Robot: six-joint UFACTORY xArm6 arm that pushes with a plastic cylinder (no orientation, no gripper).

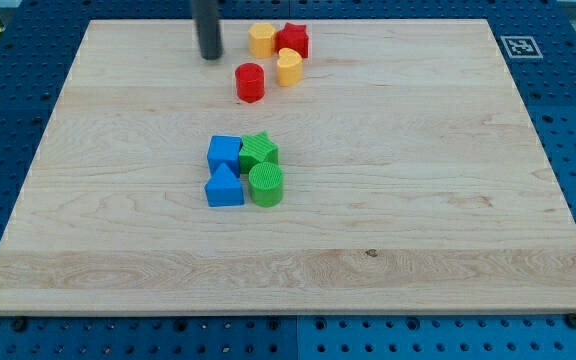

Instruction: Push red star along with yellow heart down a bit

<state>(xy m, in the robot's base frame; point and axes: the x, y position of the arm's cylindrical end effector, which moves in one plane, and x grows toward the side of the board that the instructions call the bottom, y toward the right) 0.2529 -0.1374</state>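
The red star (293, 39) sits near the view's top, just right of centre. A yellow heart (289, 67) lies directly below it, touching or nearly touching. Another yellow block (262, 40) sits against the star's left side. A red block (250, 82), cylindrical, lies below-left of the heart. My tip (211, 56) stands on the board to the left of this cluster, about level with the yellow block's lower edge and apart from all blocks.
A second cluster sits mid-board: a blue cube (224, 152), a green star (259, 151), a blue triangle (224, 187) and a green cylinder (266, 185). The wooden board (418, 200) lies on a blue pegboard, with a marker tag (519, 46) at top right.
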